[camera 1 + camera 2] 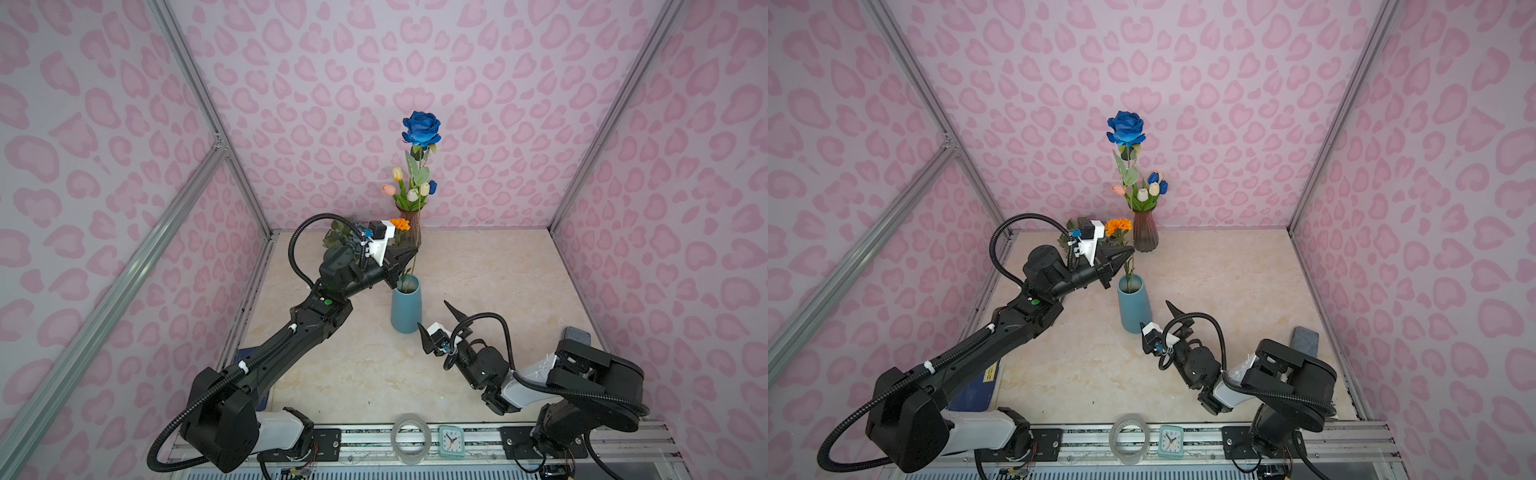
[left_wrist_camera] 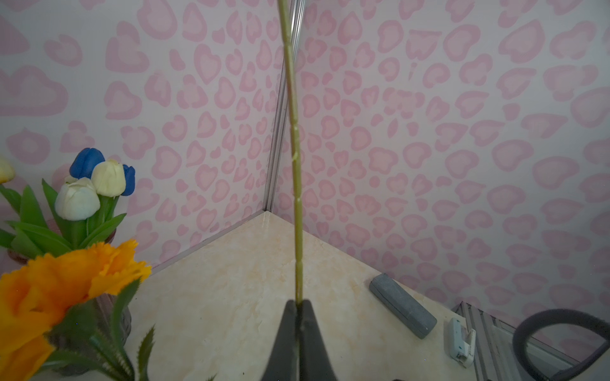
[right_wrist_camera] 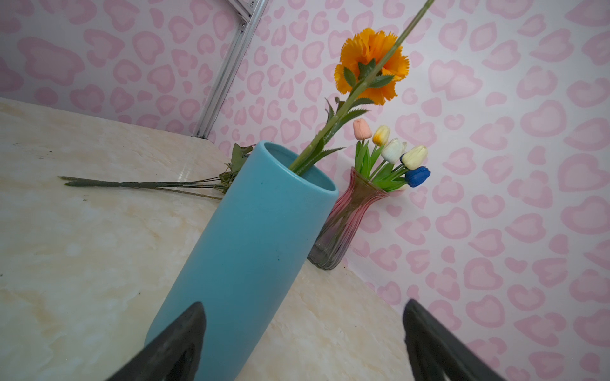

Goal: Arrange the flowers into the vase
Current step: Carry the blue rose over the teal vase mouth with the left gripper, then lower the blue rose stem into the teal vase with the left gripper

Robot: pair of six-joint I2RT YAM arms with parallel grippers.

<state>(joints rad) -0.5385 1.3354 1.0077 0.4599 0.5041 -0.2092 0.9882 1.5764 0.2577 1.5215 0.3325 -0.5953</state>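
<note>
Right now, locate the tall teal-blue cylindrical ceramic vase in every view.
Both top views: teal-blue vase mid-table, near centre.
Left wrist: not in view.
Right wrist: close up, just ahead of the open right gripper.
Shared landmark: tulip bunch, visible in all four.

On the surface [image 1: 1225, 291], glass vase [image 1: 1145, 233] holding tulips [image 1: 1151, 189] stands at twelve o'clock from ceramic vase [image 1: 1134, 308], alarm clock [image 1: 1170, 441] at six.

Walls [image 1: 457, 62] pale lilac, pink heart-shaped blotch pattern. Desk [image 1: 478, 291] cream, faint tan marble veining. Tall vase [image 1: 406, 309] plain teal-blue. Ribbed glass vase [image 1: 1145, 232] pink fading to smoky grey. Rose [image 1: 421, 128] vivid blue, stem [image 2: 297, 198] yellow-green. Bloom [image 1: 1118, 227] orange. Tulips [image 3: 392, 150] pink, yellow, white, cream, blue. Case [image 2: 401, 305] grey. Clock [image 1: 451, 440] mint.
</note>
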